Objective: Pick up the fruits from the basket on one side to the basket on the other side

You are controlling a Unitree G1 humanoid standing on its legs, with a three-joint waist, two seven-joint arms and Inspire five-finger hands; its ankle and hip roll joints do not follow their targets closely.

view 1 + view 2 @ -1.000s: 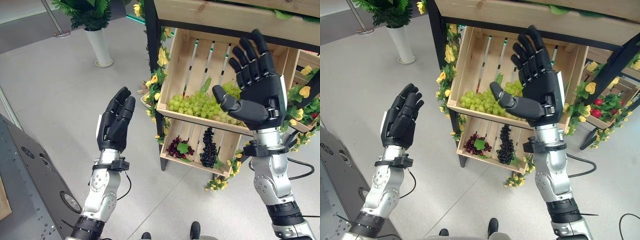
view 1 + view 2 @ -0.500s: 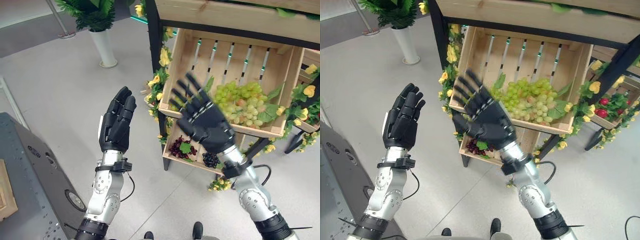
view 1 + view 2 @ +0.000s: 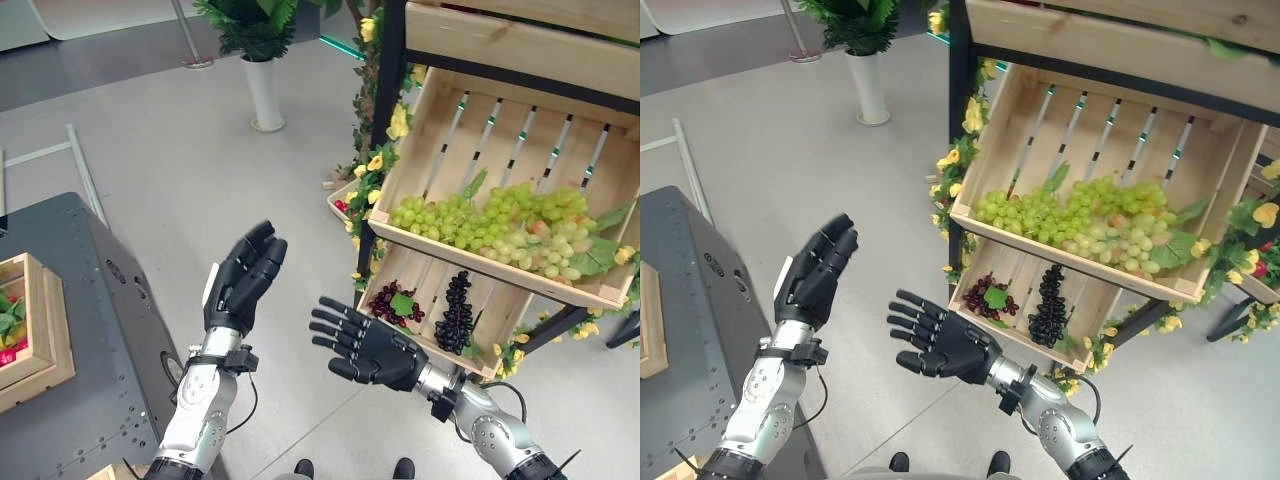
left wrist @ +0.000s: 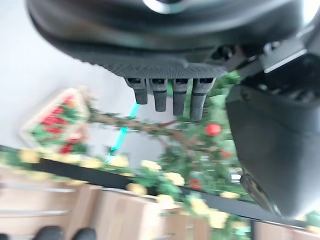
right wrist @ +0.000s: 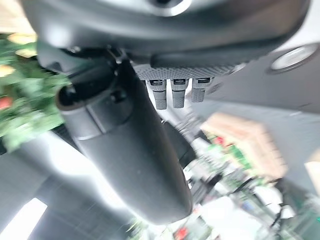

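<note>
— Grey floor (image 3: 150,120), wooden crates on a rack to the right. Green grapes (image 3: 500,225) in the upper crate (image 3: 520,130), dark grapes (image 3: 455,312) in the lower crate (image 3: 480,335).

— Left robot hand (image 3: 240,285) and right robot hand (image 3: 365,345) both empty, fingers spread straight, well short of the rack.

— Risks?

— Likely crushing soft berries, or dropping a loose bunch while crossing toward the far-left crate (image 3: 35,330) on the desk (image 3: 100,400).

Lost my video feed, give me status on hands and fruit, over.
Left hand open, raised, empty. Right hand open, empty, low before the crates. Green grapes in upper crate, dark grapes below. Nothing blocking.
</note>
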